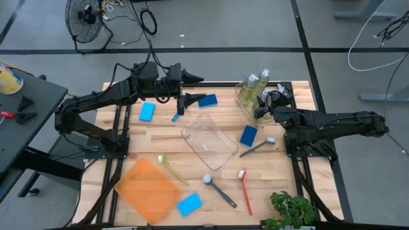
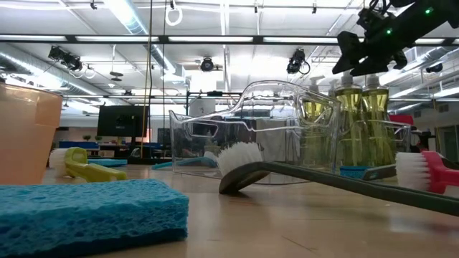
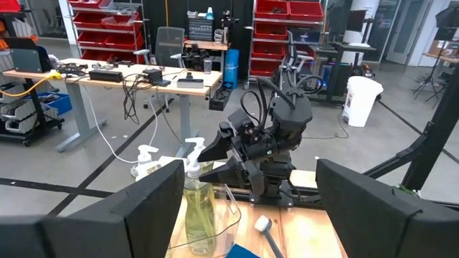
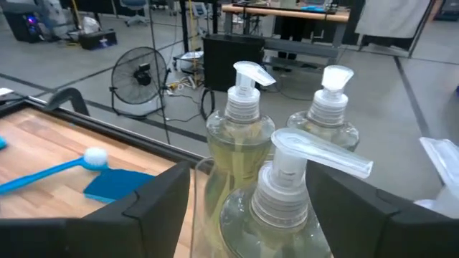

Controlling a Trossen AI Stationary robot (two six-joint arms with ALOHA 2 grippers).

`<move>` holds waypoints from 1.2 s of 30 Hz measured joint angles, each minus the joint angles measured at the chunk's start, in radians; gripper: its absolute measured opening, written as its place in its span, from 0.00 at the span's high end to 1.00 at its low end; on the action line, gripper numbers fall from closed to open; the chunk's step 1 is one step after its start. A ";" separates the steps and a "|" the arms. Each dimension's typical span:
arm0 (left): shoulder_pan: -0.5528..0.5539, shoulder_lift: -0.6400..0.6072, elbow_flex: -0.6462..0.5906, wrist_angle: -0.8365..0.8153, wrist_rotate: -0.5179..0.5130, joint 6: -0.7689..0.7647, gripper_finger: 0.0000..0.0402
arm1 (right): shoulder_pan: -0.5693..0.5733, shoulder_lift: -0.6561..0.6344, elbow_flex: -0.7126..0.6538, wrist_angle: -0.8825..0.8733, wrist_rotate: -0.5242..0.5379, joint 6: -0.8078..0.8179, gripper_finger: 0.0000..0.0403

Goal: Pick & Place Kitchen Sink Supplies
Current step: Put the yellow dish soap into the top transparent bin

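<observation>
Three clear bottles of yellow-green soap (image 4: 240,122) stand upright in a small clear tub (image 1: 245,103) at the table's far right. My right gripper (image 4: 251,179) is open just above that tub. Its fingers stand on either side of the nearest bottle's pump neck (image 4: 281,188) without touching it. In the high view this gripper (image 1: 263,105) covers that bottle. My left gripper (image 1: 195,89) hangs open and level above the far edge, left of centre, holding nothing. Blue sponges (image 1: 147,112) and several long-handled brushes (image 1: 219,188) lie flat on the wood.
A larger clear tub (image 1: 209,142) sits mid-table, with an orange tray (image 1: 148,190) at the near left. More sponges (image 1: 248,135) (image 1: 190,204) and a red brush (image 1: 245,188) are scattered around them. A green plant (image 1: 293,209) stands at the near right corner.
</observation>
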 joint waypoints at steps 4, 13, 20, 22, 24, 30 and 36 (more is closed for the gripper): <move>0.000 0.000 0.000 0.000 0.000 0.000 0.21 | -0.001 0.001 0.000 -0.018 0.015 0.009 0.35; 0.000 0.000 0.000 0.001 -0.015 0.000 0.21 | -0.004 0.010 -0.007 -0.071 0.012 0.046 0.38; 0.000 0.000 0.000 0.007 -0.022 0.001 0.21 | -0.010 0.049 -0.003 -0.117 0.023 0.153 0.38; 0.000 0.000 0.000 0.006 -0.023 0.001 0.21 | -0.010 0.053 -0.003 -0.100 0.028 0.139 0.38; 0.000 0.000 0.000 0.006 -0.027 0.002 0.21 | -0.010 0.053 -0.003 -0.079 0.030 0.109 0.38; 0.000 0.000 0.000 0.006 -0.031 0.002 0.21 | -0.010 0.053 -0.006 -0.034 0.038 0.024 0.38; 0.000 0.000 0.000 0.006 -0.031 0.002 0.21 | -0.010 0.053 -0.006 -0.027 0.037 0.024 0.38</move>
